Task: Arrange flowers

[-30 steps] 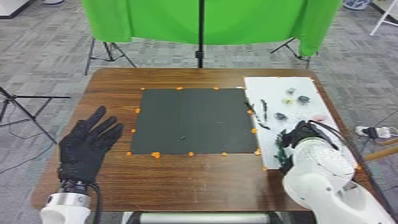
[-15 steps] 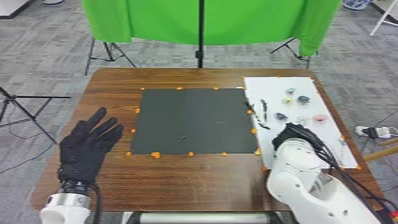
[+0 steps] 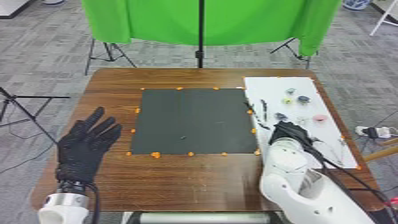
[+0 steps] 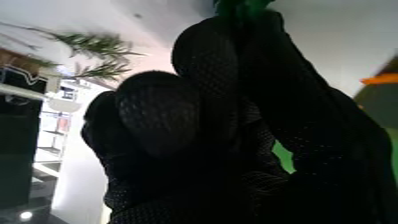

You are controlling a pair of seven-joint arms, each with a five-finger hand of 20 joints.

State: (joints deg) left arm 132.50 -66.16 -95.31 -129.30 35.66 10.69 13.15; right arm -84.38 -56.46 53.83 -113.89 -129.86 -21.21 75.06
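Pinching a green piece (image 4: 240, 7) at its tips, the right hand (image 3: 289, 131) hangs over the white board (image 3: 269, 86), near the edge beside the dark mat (image 3: 197, 117). Most of that green piece is hidden behind the glove, so I can't make out what flower it belongs to. The white arm (image 3: 291, 172) covers much of the board's near end.

A second ago the hand was farther right; since then it has shifted left, towards the mat, and the pink flower has stayed in sight.

Near the pink one lies a pale flower (image 3: 302, 120), hard to make out; yellow (image 3: 287, 101) and dark (image 3: 304, 99) ones lie farther up the board, by some dark stems (image 3: 264, 106). From the right wrist, leafy sprigs (image 4: 96, 45) show off to one side.

The left hand (image 3: 82, 150) is spread over the worktop (image 3: 115, 81), well apart from the flowers.
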